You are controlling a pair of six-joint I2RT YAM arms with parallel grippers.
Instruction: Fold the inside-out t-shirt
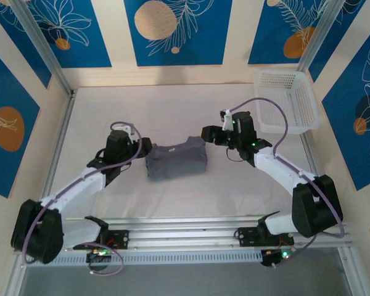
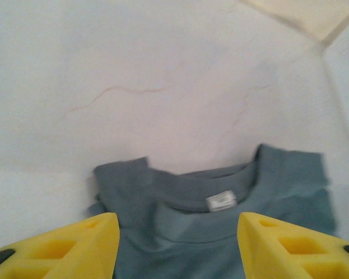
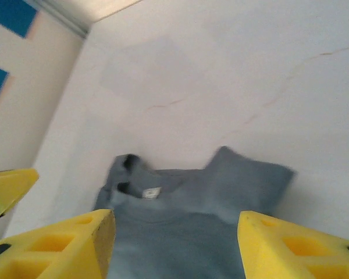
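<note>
Both grippers stand open, their yellow fingers spread wide with nothing held between them. In the top view the left gripper (image 1: 142, 148) sits just beside the left edge of the t-shirt (image 1: 177, 160), and the right gripper (image 1: 208, 134) sits at its far right corner. The shirt lies near the middle of the white table (image 1: 111, 105), folded into a compact grey block between the two arms.

In the left wrist view the left gripper (image 2: 177, 250) frames the collar end of the shirt (image 2: 186, 232), where a small pale tag (image 2: 221, 201) shows inside the neckline. The right wrist view has the right gripper (image 3: 177, 250) framing the same collar end (image 3: 186, 232) and the tag (image 3: 151, 192). Whether any finger touches the cloth cannot be told.

A white plastic basket (image 1: 287, 102) stands at the far right corner of the table, well apart from the shirt, its latticed floor in plain sight.
</note>
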